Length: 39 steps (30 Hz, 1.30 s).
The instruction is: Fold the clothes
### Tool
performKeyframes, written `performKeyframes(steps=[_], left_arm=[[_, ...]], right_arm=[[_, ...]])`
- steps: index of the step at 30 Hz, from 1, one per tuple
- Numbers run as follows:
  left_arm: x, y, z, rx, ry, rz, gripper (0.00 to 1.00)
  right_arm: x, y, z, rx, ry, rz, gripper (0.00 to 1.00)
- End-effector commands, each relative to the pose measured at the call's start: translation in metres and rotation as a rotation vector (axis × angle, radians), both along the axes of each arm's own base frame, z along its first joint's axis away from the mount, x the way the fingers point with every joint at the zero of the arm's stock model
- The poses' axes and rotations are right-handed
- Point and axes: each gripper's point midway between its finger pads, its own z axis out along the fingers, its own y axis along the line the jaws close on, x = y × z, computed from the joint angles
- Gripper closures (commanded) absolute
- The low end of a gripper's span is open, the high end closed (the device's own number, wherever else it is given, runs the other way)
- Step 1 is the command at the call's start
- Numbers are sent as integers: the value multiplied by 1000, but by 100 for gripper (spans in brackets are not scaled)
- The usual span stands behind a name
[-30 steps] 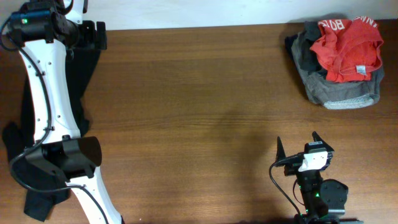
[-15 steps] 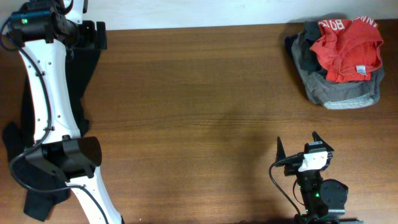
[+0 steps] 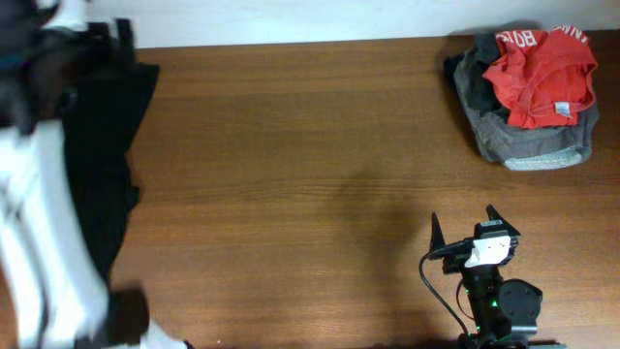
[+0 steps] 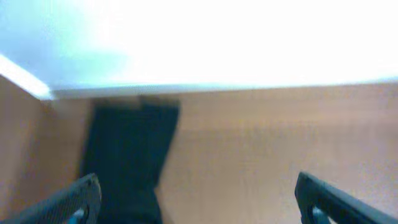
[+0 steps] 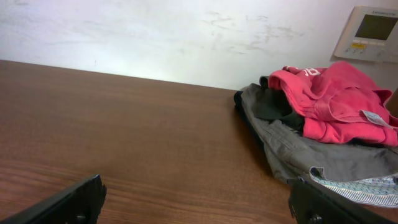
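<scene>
Leftmost, a long black garment [image 3: 107, 165] lies along the left edge of the wooden counter [image 3: 310, 174], running from the far edge down toward the near side, crumpled and uneven along its right border. The left arm [image 3: 39, 223] shows over it only as a white and black blur in the overhead view, so its exact pose is hard to read. From the left wrist camera, also blurred, the left gripper [image 4: 198, 186] has its two fingers spread wide with nothing between them; the black garment lies ahead of it and to one side, apart from both fingers. The middle of the counter is plain wood grain.

Further right, at the near edge, the right gripper [image 3: 463, 218] sits above its base, fingers wide apart and empty, pointing toward the far side. Farthest right, in the far corner by the wall, sits a pile. A grey garment [image 3: 528, 145] with a pale patterned hem lies at the bottom. A darker fold [image 3: 480, 87] shows on its left side, and the red T-shirt [image 3: 538, 82] is bunched on top, with white lettering at its far edge and a small white label [image 3: 560, 109] showing. A wall panel [image 5: 372, 31] hangs above the pile.
</scene>
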Motion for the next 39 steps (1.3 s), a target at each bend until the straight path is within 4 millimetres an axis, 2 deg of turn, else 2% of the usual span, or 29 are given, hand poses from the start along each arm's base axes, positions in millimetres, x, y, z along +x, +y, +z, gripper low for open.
performKeyframes(steps=[1,4,7,13,18,25,34,39], left_arm=[[-46,-1,42,28,-158,6,1],[-68,-5,43,44,-251,6,1],[-87,-8,18,48,-274,7,1],[-117,-23,-64,19,-246,-44,1],[-132,-42,-125,-11,-304,-132,1],[-148,-54,-192,-1,-429,-187,1],[-167,-58,-247,8,-466,-194,1],[-174,-59,-262,17,-502,-196,1]], right_arm=[[0,4,-2,1,-4,20,1],[0,4,-2,1,-4,20,1],[0,4,-2,1,-4,20,1],[0,4,-2,1,-4,20,1],[0,4,-2,1,-4,20,1],[0,4,-2,1,-4,20,1],[0,4,-2,1,-4,20,1],[0,4,-2,1,-4,20,1]])
